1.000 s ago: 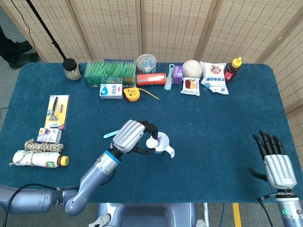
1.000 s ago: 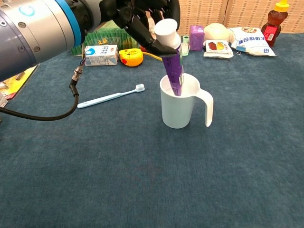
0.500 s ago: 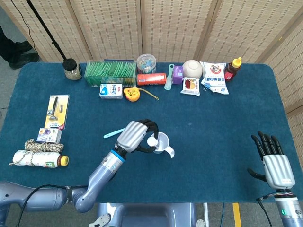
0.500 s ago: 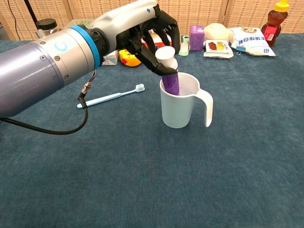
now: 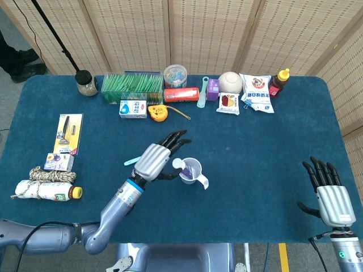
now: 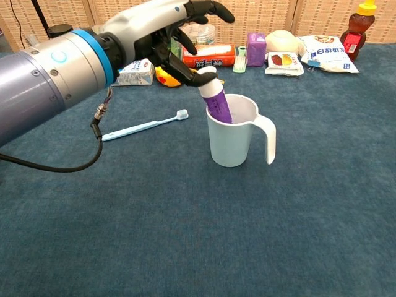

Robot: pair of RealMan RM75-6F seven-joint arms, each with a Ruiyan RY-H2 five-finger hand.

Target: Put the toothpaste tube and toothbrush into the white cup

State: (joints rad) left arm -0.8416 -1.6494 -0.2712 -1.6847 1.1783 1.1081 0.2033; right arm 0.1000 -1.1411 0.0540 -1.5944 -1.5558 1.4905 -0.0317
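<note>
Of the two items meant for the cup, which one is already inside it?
The purple toothpaste tube; it leans in the white cup, while the blue toothbrush lies flat on the table.

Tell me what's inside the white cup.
The purple toothpaste tube stands in the white cup, cap up, leaning on the rim. Its lower end is hidden by the cup wall. The toothbrush lies outside on the table.

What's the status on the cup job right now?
Left hand open, fingers spread beside the tube cap. Right hand open, idle. Toothpaste tube standing in white cup. Toothbrush on table, path unobstructed.
</note>
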